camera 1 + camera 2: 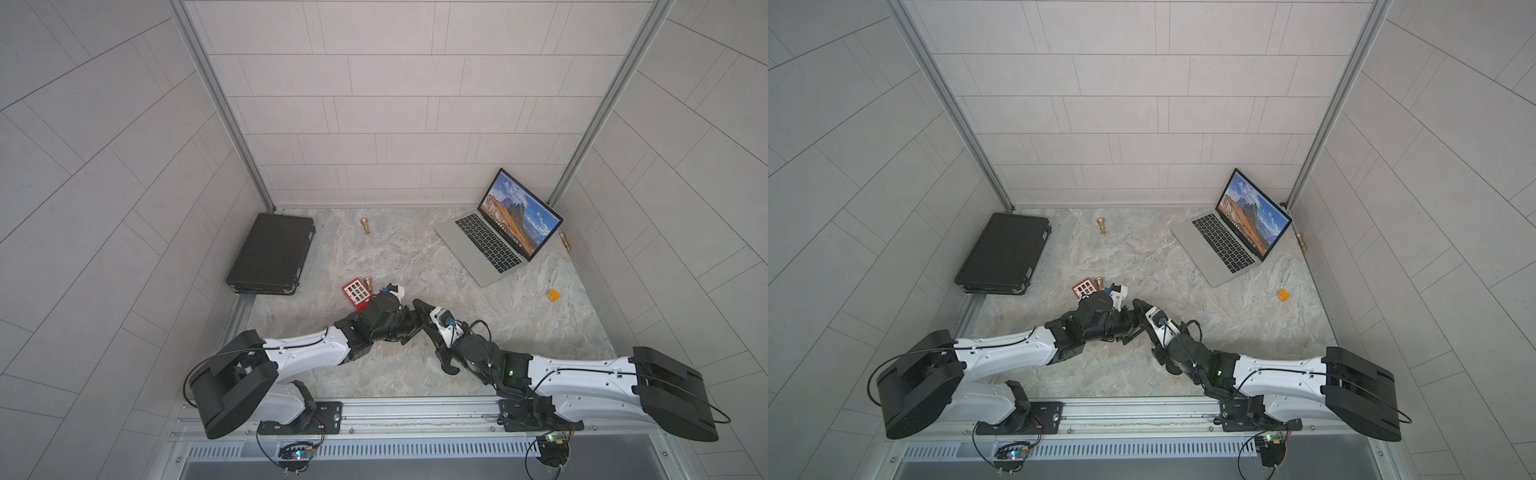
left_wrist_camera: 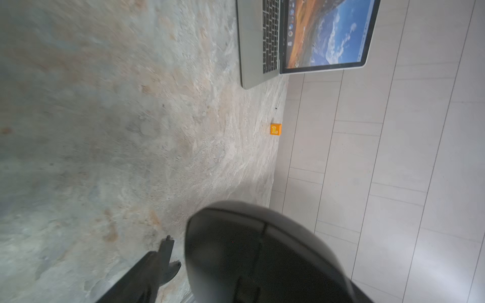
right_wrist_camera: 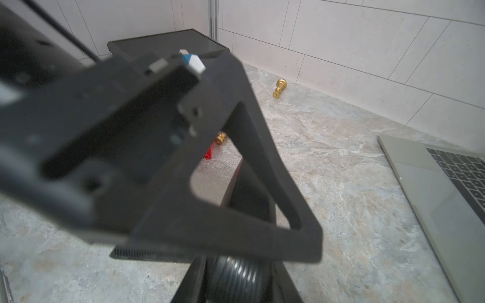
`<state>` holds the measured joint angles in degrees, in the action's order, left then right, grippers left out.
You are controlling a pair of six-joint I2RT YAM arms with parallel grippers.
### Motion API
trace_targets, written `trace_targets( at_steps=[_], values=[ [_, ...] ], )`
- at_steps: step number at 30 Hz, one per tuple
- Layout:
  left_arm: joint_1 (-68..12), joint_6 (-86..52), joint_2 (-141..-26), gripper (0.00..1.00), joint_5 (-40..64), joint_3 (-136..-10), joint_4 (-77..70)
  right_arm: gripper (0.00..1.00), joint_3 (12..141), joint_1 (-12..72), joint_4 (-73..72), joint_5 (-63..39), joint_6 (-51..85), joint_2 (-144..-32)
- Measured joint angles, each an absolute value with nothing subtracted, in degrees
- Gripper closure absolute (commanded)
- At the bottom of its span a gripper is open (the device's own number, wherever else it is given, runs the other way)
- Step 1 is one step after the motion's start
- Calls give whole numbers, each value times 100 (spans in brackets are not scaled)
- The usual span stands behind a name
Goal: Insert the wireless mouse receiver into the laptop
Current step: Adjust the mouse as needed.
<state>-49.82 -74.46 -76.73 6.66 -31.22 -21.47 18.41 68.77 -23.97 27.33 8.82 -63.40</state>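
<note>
Black case sits far left, with the red block closer to the middle. The left gripper is mid-table with its jaws spread wide. The wrist view shows the black mouse just beside one finger, with a gap between. The right gripper is right up against it, but I can't tell its state. Can't spot the receiver, too small. The laptop is open at back right, well apart from both, and the orange block is near the right wall.
</note>
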Motion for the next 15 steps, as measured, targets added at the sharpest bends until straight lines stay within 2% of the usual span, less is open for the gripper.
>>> trace_targets(
  at_steps=[9,15],
  values=[
    [-4794,-7811,-7432,14,294,-3131,-1767,77,2084,7013,-2250,2998,-128,-6759],
    [-4794,-7887,-7367,32,119,-3151,-1505,77,2265,7126,-2316,3192,-471,-6997]
  ],
)
